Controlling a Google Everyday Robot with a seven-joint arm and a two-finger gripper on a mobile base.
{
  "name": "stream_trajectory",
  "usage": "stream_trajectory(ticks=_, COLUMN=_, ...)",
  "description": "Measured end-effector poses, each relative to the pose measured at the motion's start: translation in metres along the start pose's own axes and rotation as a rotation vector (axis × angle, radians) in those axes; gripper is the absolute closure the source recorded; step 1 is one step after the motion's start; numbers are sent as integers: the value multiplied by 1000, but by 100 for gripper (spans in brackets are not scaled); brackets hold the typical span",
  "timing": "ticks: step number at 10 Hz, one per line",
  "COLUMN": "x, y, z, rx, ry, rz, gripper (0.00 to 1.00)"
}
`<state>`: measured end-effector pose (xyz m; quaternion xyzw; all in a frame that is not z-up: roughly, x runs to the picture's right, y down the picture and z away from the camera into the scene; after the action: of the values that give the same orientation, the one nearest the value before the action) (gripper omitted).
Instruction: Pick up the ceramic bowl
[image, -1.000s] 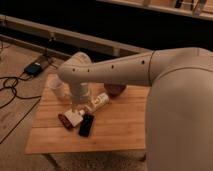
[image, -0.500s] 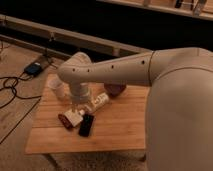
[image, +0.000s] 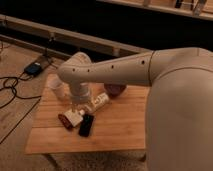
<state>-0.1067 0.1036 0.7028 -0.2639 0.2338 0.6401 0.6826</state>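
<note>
maroon ceramic bowl (image: 115, 90) sits at the wooden table's (image: 120, 131) far edge, partly behind the arm (image: 112, 70). the gripper (image: 76, 111) hangs low left of it; open or closed, i cannot tell.

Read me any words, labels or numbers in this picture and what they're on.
None can be read.
On the white bottle lying on the wooden table, any label is too blurred to read.
The ceramic bowl and white cup show no markings.
The claw, low over the table beside the bottle, bears no readable sign.
</note>
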Motion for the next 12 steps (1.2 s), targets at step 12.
stream_trajectory(ticks=12, x=-11, y=-7, z=-3, rx=16, ry=-26, rz=-1, gripper=35)
